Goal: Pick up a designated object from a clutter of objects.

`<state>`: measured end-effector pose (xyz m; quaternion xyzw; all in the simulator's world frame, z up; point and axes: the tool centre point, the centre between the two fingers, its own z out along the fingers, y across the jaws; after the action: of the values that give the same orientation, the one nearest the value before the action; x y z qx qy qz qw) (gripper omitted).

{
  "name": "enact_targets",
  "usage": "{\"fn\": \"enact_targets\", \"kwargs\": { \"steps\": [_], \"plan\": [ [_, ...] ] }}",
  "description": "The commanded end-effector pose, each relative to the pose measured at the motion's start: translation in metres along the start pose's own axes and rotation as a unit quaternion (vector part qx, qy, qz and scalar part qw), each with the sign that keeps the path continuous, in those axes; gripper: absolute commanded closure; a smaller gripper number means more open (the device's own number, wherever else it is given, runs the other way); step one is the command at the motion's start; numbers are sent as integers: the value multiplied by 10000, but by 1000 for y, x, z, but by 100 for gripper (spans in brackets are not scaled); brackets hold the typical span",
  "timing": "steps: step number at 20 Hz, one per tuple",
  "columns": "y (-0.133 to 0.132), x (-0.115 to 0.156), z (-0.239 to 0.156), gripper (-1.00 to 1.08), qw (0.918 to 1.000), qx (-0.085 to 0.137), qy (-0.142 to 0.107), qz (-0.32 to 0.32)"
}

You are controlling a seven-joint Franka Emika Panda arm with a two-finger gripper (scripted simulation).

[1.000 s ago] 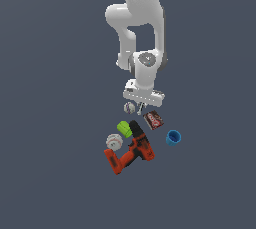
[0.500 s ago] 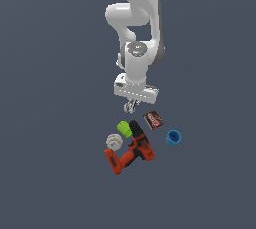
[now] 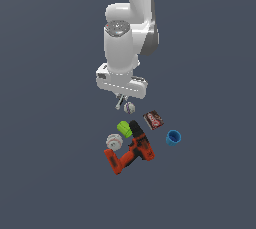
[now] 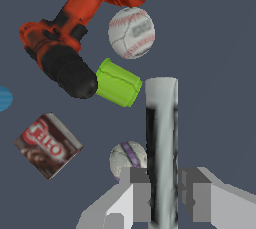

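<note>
My gripper (image 4: 165, 200) is shut on the designated object, a thin grey-white marker (image 4: 161, 143) with a dark stripe, which sticks out straight from between the fingers (image 4: 141, 198). In the exterior view the gripper (image 3: 122, 98) hangs above the clutter with the marker (image 3: 119, 104) pointing down. The small whitish ball (image 3: 129, 107) lies right beside the marker, and it also shows in the wrist view (image 4: 125, 157) next to one finger.
Below lie the green cylinder (image 3: 124, 129) (image 4: 118, 82), the red-and-black power drill (image 3: 131, 150) (image 4: 70, 38), the white round baseball-like piece (image 3: 114, 142) (image 4: 131, 32), the dark red box (image 3: 153, 120) (image 4: 47, 144) and the blue cup (image 3: 173, 138) (image 4: 3, 98).
The arm has swung toward the exterior view's left and risen slightly, with the marker between the fingers. The clutter on the floor has not moved.
</note>
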<state>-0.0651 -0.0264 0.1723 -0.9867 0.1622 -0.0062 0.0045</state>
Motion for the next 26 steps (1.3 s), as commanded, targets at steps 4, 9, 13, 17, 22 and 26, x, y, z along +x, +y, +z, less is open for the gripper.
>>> {"fn": "enact_targets", "kwargs": {
  "steps": [4,9,13,17,22,26],
  "plan": [
    [26,30,-46,108,10000,-5,-12,0],
    [49,59,-87,108,10000,-16,-21,5],
    [65,80,-117,108,10000,-22,-26,8],
    [80,99,-143,108,10000,-30,-31,10],
    [96,122,-173,108,10000,-40,-39,13],
    [108,138,-194,108,10000,-45,-43,14]
  ]
}}
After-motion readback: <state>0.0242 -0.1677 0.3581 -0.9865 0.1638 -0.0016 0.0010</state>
